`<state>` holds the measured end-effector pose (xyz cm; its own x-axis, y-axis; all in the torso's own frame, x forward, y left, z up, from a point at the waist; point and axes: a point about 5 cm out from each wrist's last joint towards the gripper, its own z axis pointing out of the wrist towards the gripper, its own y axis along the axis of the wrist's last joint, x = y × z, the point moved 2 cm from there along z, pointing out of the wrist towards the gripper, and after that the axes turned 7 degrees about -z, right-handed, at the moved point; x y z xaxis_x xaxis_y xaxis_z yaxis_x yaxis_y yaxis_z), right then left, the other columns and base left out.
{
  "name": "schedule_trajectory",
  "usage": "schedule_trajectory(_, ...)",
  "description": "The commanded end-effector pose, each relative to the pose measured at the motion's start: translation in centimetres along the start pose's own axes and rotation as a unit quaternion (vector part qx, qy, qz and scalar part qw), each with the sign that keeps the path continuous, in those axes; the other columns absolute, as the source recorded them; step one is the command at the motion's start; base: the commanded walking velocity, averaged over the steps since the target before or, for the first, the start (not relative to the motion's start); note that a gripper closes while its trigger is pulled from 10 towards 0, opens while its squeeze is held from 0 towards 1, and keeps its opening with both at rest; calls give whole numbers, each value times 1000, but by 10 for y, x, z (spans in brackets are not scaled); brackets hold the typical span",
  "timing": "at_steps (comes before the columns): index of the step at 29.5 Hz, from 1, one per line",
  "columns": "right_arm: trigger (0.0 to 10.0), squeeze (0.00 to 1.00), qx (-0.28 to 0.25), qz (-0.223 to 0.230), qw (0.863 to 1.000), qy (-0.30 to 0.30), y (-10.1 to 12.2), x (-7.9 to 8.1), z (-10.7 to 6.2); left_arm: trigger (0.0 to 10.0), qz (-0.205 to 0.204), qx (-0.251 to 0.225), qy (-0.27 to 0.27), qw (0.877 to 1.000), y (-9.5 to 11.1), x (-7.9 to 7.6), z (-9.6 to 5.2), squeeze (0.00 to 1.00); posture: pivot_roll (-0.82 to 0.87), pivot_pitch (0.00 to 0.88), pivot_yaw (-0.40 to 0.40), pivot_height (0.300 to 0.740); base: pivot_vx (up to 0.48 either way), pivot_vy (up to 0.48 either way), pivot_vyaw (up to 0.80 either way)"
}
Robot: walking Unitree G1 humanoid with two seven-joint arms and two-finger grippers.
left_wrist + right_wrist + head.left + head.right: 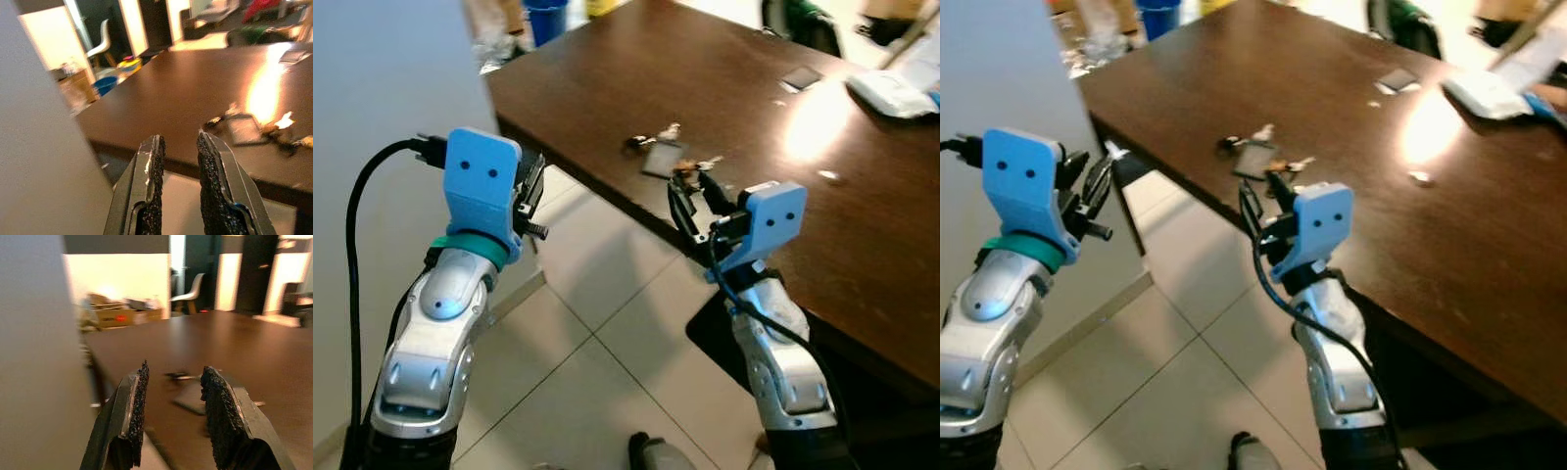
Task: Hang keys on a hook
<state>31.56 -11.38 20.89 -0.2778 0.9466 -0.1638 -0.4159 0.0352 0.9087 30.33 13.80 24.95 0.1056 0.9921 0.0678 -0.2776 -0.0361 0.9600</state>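
Left: a grey wall (372, 88) borders the scene. The left claw (530, 191) is raised over the tiled floor (578, 362), off the near corner of the dark wooden worktop (724, 88); its two black fingers (151, 186) stand slightly apart with nothing between them. A black cable (357, 225) loops from the left wrist.

Centre: the keys (671, 152), a bunch with a dark flat tag, lie on the worktop near its front edge.

Right of centre: the right claw (690, 201) is held at the worktop's edge, well above the level of the keys, fingers (134, 406) apart and empty, pointing toward the bunch.

Right: a bright glare (818, 122) lies on the worktop surface; a small dark card (800, 78) and a white object (891, 93) rest farther back.
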Motion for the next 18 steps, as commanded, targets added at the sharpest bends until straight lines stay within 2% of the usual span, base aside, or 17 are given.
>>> schedule_trajectory(1, 10000, 0, 7, 9, 1000, 5, -3, 5, -1, 10000, 3, 10, 6, 1000, -4, 3, -1, 0, 92, 63, 93, 740, 0, 0, -800)
schedule_trajectory(18, 10000, 0, 7, 9, 1000, 7, -4, 6, 0, 10000, 4, 8, 5, 1000, -4, 3, -1, 0, 93, 63, 91, 740, 0, 0, -800)
